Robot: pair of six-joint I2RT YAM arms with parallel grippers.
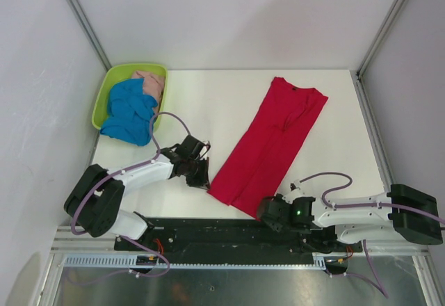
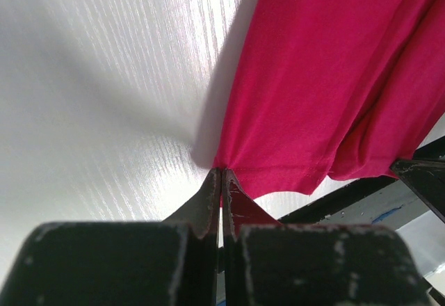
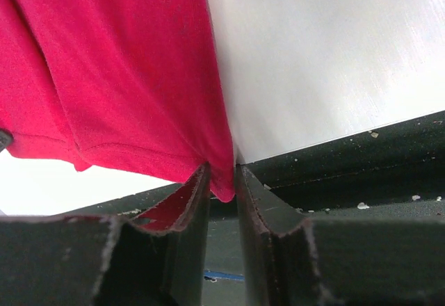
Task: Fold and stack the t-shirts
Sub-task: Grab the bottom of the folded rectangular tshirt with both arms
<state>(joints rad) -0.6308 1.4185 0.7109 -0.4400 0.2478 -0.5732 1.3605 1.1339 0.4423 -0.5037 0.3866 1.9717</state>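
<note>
The red t-shirt lies as a long narrow strip slanting across the white table, collar at the far end. My left gripper is shut on its near left hem corner; in the left wrist view the cloth runs out from the pinched tips. My right gripper sits at the near right corner, over the table's front edge. Its jaws stand a little apart with the tip of the red hem hanging between them. The blue t-shirt and pink t-shirt are bunched in the basket.
The lime-green basket stands at the far left corner, the blue cloth spilling over its near rim. A black mounting rail runs along the table's front edge. White walls close in both sides.
</note>
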